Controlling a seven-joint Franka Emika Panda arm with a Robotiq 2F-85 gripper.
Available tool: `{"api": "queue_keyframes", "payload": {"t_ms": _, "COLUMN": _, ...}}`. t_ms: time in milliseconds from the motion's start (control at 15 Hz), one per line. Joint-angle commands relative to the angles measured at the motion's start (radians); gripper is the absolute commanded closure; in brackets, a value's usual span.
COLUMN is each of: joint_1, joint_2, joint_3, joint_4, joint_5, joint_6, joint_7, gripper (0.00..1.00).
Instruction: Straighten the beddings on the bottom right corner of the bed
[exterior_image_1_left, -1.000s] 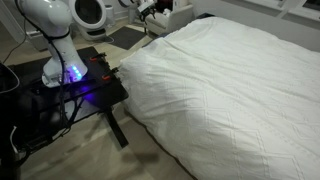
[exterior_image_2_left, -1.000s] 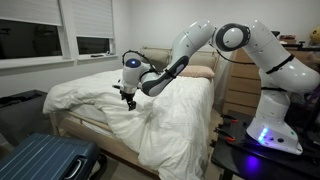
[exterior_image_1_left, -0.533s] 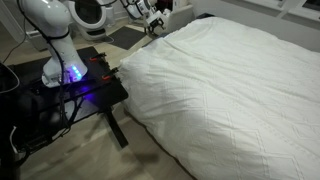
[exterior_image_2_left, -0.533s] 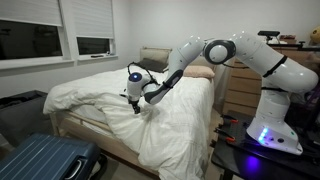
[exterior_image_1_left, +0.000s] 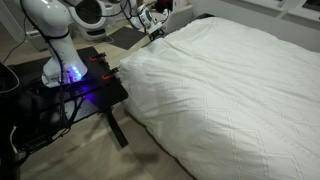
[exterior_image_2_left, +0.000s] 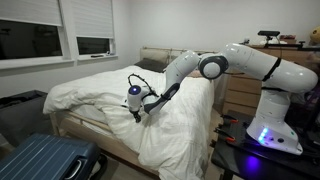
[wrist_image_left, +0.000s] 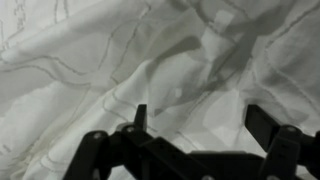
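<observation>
The hand (exterior_image_2_left: 137, 113) has been lowered close to the rumpled beddings (exterior_image_2_left: 95, 92) at the bed (exterior_image_2_left: 152, 56) edge; its jaws are spread, nothing grasped.

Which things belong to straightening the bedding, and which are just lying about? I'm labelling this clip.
For the job: beddings, bed, gripper, jaws open.
Just lying about: blue suitcase, wooden dresser, black robot stand.

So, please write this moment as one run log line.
gripper: open, nothing held | place: close over beddings, contact unclear | fabric: wrinkled, not yet straightened
</observation>
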Motion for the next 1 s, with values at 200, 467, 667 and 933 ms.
{"api": "queue_keyframes", "payload": {"t_ms": 200, "joint_1": 0.006, "joint_2": 0.119, "joint_3": -0.068, "joint_4": 0.181, "joint_5": -0.011, "joint_6": -0.076, "joint_7": 0.081, "gripper": 0.00}}
{"api": "queue_keyframes", "payload": {"t_ms": 467, "joint_1": -0.008, "joint_2": 0.158, "joint_3": -0.071, "joint_4": 0.234, "joint_5": 0.003, "joint_6": -0.117, "joint_7": 0.074, "gripper": 0.00}}
{"api": "queue_keyframes", "payload": {"t_ms": 667, "joint_1": -0.015, "joint_2": 0.155, "joint_3": -0.059, "joint_4": 0.237, "joint_5": 0.016, "joint_6": -0.136, "joint_7": 0.043, "gripper": 0.32}}
{"api": "queue_keyframes", "payload": {"t_ms": 933, "joint_1": -0.012, "joint_2": 0.145, "joint_3": -0.062, "joint_4": 0.226, "joint_5": 0.012, "joint_6": -0.144, "joint_7": 0.049, "gripper": 0.64}}
